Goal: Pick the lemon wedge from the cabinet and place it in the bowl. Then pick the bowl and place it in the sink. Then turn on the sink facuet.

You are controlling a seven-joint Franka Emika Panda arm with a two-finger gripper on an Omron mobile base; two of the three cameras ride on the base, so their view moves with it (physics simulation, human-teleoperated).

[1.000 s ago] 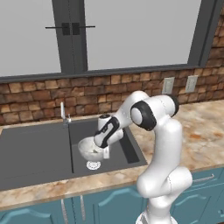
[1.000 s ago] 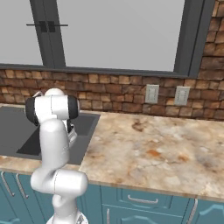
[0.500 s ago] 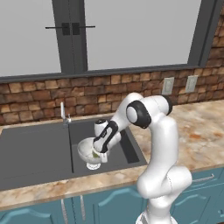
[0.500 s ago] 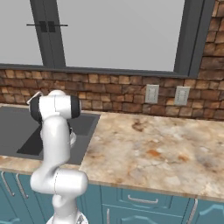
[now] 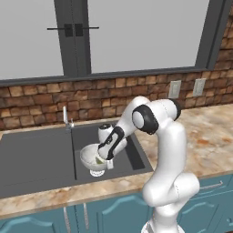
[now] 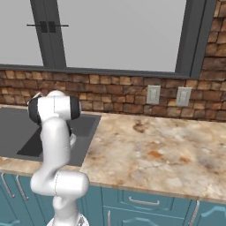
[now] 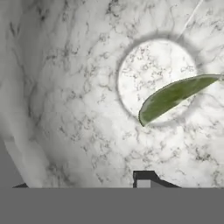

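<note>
The whitish speckled bowl (image 5: 90, 156) sits low in the right basin of the dark grey sink (image 5: 36, 159), its small foot at the basin floor. Inside it lies the yellow-green lemon wedge (image 5: 98, 160), which the hand view shows as a curved green sliver (image 7: 175, 95) on the bowl's pale bottom (image 7: 78, 109). My gripper (image 5: 108, 161) reaches down from the right and is shut on the bowl's right rim, one fingertip (image 7: 146, 176) inside the wall. The thin sink faucet (image 5: 66, 119) stands upright behind the divider. The cabinet is in view.
A marbled counter (image 6: 145, 150) stretches to the right of the sink (image 6: 17, 132). Behind it runs a brick backsplash with two wall outlets (image 6: 152, 94) below a large window. Teal base cabinets (image 5: 91, 214) line the front edge.
The bowl has stayed in about the same spot in the right basin. The lemon wedge has stayed in the bowl.
</note>
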